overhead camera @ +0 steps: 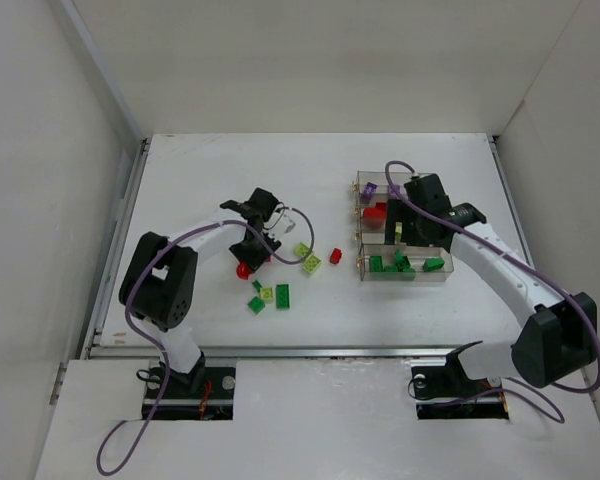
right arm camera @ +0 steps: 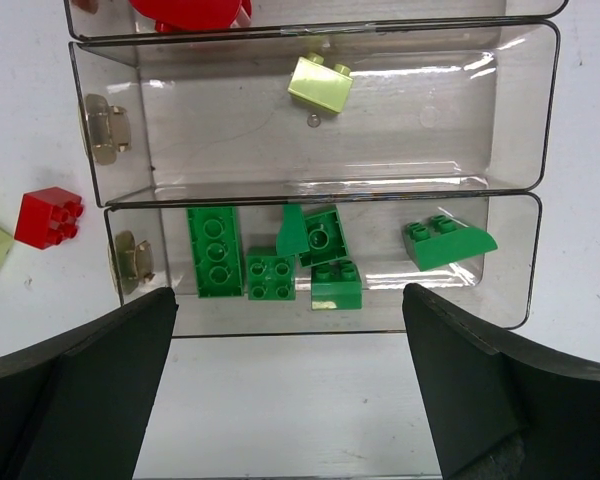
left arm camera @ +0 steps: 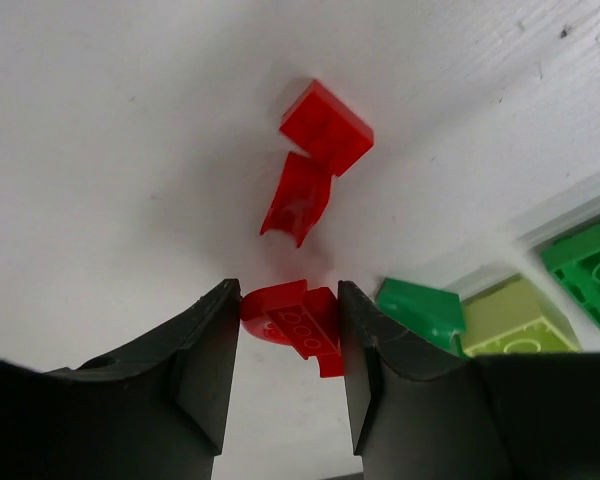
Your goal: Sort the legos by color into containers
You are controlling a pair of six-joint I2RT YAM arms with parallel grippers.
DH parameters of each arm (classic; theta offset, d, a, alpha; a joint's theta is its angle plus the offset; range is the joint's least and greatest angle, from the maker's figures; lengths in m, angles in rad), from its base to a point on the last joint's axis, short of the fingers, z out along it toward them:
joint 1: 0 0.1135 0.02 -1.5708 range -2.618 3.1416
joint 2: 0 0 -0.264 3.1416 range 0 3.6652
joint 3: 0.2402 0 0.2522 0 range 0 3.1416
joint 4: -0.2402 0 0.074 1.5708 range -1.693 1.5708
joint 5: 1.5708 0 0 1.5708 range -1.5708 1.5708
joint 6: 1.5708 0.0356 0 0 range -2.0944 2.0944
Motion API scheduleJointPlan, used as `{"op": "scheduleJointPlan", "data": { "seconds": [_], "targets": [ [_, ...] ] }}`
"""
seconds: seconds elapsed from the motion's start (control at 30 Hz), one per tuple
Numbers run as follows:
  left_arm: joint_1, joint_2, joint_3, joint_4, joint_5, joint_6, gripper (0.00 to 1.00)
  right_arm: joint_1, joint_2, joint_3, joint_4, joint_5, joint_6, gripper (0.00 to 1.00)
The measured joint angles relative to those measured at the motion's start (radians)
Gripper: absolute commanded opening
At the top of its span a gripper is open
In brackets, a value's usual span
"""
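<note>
Left pincer (left arm camera: 288, 302) clamps a red lego (left arm camera: 298, 325), apparently lifted just off the bench (left arm camera: 130, 150); a green lego (left arm camera: 425, 310) sits just beside. Right pincer (right arm camera: 288, 293) spread above the containers (right arm camera: 546, 120).

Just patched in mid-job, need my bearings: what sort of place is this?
Probably a lab test enclosure: plain white panel walls box in a white tabletop, with black-and-white robot arms, left and right, bolted at its near edge.

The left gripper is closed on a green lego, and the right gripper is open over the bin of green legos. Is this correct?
No. The left gripper grips a red lego, not a green one; the left wrist view shows it. The right gripper is indeed open over the bin of green legos.
</note>
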Motion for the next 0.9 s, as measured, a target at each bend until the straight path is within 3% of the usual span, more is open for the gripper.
{"op": "scheduleJointPlan", "data": {
  "seconds": [0.2, 0.37, 0.53, 0.67, 0.9],
  "targets": [
    [0.006, -0.069, 0.129, -0.073, -0.025, -0.003, 0.0, 0.0, -0.019, 0.005, -0.003, 0.001, 0.002, 1.0],
    [-0.006, -0.079, 0.38, -0.103, -0.005, 0.011, 0.0, -0.004, -0.044, 0.061, -0.01, 0.0, 0.027, 1.0],
    [-0.092, -0.027, 0.676, -0.08, 0.051, 0.047, 0.0, -0.072, -0.047, 0.146, 0.007, -0.011, 0.065, 1.0],
    [-0.172, 0.062, 0.81, 0.017, 0.138, 0.061, 0.0, -0.168, -0.047, 0.163, 0.059, -0.01, 0.106, 1.0],
    [-0.249, 0.267, 0.772, 0.353, 0.34, 0.025, 0.0, -0.257, -0.073, 0.157, 0.159, 0.028, 0.153, 1.0]
  ]
}}
